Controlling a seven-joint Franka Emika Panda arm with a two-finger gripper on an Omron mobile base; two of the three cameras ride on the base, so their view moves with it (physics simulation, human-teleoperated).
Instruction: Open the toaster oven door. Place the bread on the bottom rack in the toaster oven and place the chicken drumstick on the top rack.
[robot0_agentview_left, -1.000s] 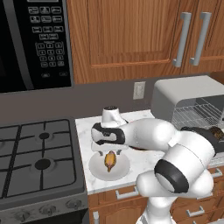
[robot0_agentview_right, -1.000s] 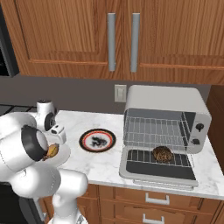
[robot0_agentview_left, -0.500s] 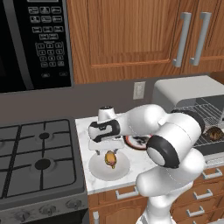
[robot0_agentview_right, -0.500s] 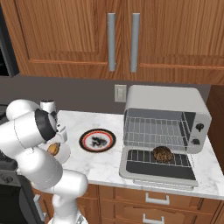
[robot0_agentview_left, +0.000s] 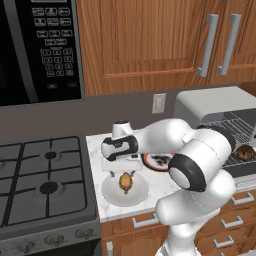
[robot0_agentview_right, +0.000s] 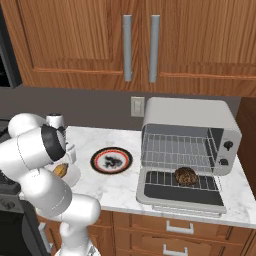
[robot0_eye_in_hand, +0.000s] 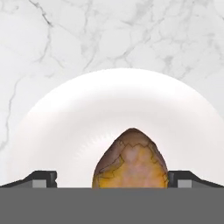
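Note:
The golden-orange chicken drumstick (robot0_agentview_left: 126, 182) (robot0_eye_in_hand: 131, 161) lies on a white plate (robot0_agentview_left: 112, 192) (robot0_eye_in_hand: 113, 105) next to the stove. My gripper (robot0_agentview_left: 124, 162) (robot0_eye_in_hand: 113, 180) hangs just above it, open, one fingertip (robot0_eye_in_hand: 42, 178) on each side of the meat without touching it. The silver toaster oven (robot0_agentview_right: 190, 117) stands at the right with its door (robot0_agentview_right: 180, 196) folded down flat. The dark brown bread (robot0_agentview_right: 186, 176) (robot0_agentview_left: 245, 152) rests on the bottom rack (robot0_agentview_right: 160, 177). The top rack (robot0_agentview_right: 175, 149) above it is bare.
A dark-rimmed patterned plate (robot0_agentview_right: 111, 160) (robot0_agentview_left: 159, 161) sits between the white plate and the oven. The gas stove (robot0_agentview_left: 42, 175) borders the counter on the left, with the black microwave (robot0_agentview_left: 40, 47) above it. Wooden cabinets (robot0_agentview_right: 140, 45) hang overhead.
The hand has stayed over the white plate and moved back a little from the drumstick, while the elbow has swung round. The jaws remain open.

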